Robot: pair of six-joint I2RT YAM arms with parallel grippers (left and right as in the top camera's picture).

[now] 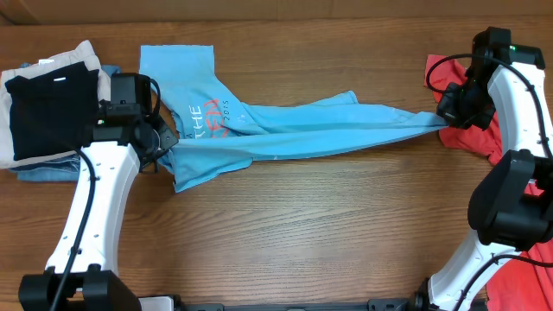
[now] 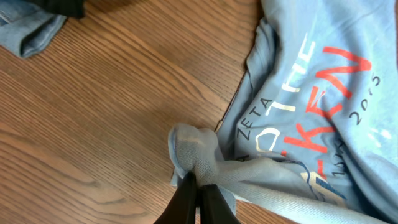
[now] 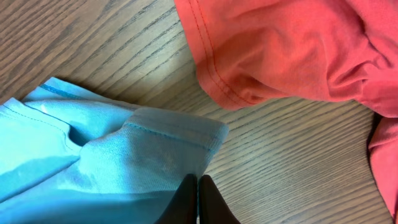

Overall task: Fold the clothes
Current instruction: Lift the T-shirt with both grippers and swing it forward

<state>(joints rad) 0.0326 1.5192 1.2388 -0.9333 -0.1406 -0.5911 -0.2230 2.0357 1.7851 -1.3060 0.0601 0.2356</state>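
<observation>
The light blue T-shirt point(image 1: 302, 134) with white and red lettering lies pulled into a long band across the table between both arms. My left gripper point(image 1: 166, 142) is shut on a bunched bit of its cloth point(image 2: 198, 155) at the left end, the black fingertips point(image 2: 186, 186) pressed together well above the wood. At the right end my right gripper point(image 1: 447, 117) is shut on the shirt's hemmed edge point(image 3: 174, 134). A loose coral-red garment point(image 1: 471, 138) lies right beside that grip, filling the top of the right wrist view point(image 3: 280, 50).
A folded stack sits at the far left: a black piece point(image 1: 52, 112) on beige point(image 1: 78, 52) and denim-blue point(image 1: 43, 173) ones, close to the left arm. More coral-red cloth point(image 1: 518, 276) lies at the bottom right corner by the right arm's base.
</observation>
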